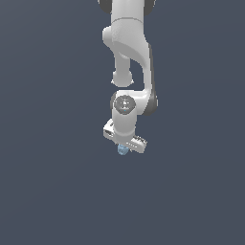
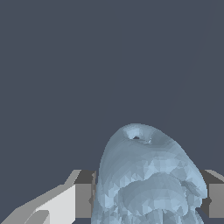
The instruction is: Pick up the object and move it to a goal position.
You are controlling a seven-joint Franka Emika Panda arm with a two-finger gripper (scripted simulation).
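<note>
The white arm (image 1: 128, 57) hangs down, its gripper (image 1: 124, 147) clamped around the object (image 1: 123, 150).

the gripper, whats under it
A pale-blue lumpy object pokes out below the gripper, sitting between its fingers. Its upper part is hidden by the hand, and no surface beneath shows.

No text, label or number is readable anywhere.

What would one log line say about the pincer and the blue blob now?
arm: Panda | pincer: shut on pale-blue lumpy blob | blob: between both fingers | goal marker: none visible
</note>
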